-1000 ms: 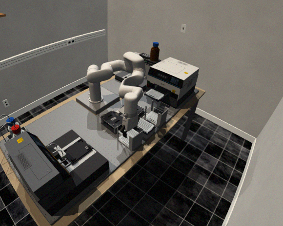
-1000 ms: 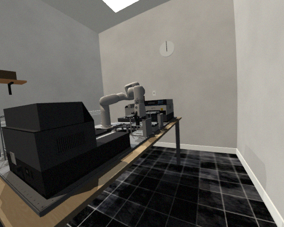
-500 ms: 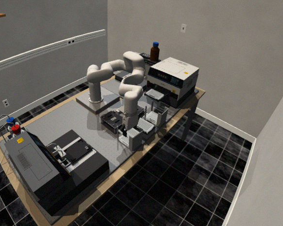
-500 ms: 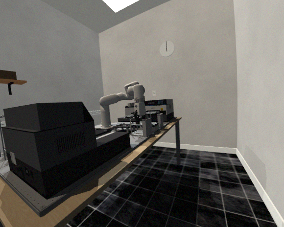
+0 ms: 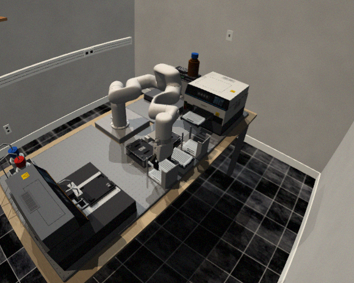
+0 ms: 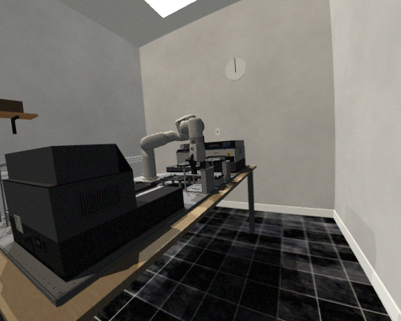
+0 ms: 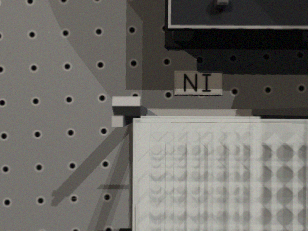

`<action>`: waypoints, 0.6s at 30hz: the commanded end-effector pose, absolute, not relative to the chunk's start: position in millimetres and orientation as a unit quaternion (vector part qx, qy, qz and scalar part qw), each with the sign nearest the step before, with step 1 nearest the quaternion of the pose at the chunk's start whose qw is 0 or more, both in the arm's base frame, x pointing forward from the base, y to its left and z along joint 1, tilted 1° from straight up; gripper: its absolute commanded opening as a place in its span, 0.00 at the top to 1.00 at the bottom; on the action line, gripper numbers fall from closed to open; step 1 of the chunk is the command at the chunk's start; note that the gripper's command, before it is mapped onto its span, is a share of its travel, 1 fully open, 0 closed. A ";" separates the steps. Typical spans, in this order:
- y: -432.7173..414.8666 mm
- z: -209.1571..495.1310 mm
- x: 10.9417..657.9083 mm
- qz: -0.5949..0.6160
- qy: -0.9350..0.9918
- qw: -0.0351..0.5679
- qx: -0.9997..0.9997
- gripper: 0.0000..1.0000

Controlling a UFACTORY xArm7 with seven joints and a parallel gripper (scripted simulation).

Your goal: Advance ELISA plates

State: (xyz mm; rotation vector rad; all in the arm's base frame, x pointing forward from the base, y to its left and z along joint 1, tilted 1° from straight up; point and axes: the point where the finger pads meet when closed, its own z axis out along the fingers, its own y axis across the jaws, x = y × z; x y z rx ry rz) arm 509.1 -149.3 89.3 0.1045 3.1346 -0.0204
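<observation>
My gripper (image 5: 156, 164) hangs straight down over the IN rack (image 5: 165, 176) near the table's front edge and is shut on a white well plate (image 5: 166, 165) at about the height of the rack's walls. In the wrist view this plate (image 7: 220, 174) fills the lower right, close under the camera, with the IN label (image 7: 197, 82) on the deck beyond it. Its own label is not readable and the fingers are hidden. In the side view the gripper (image 6: 191, 167) is small and dark above the rack (image 6: 207, 180). Another white plate (image 5: 193, 118) lies on the READER's tray.
The second rack (image 5: 199, 143) stands right of IN, with a white plate (image 5: 181, 157) on a low station between them. A black station (image 5: 140, 149) sits just left of the gripper. The READER (image 5: 215, 97) is behind. A large black instrument (image 5: 71, 207) fills the left end.
</observation>
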 end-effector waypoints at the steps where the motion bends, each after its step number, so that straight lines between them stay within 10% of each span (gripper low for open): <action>1: -149.8 94.2 509.8 -0.007 0.999 0.004 0.033 1.00; 18: -149.6 104.2 509.7 -0.007 0.999 0.004 0.033 1.00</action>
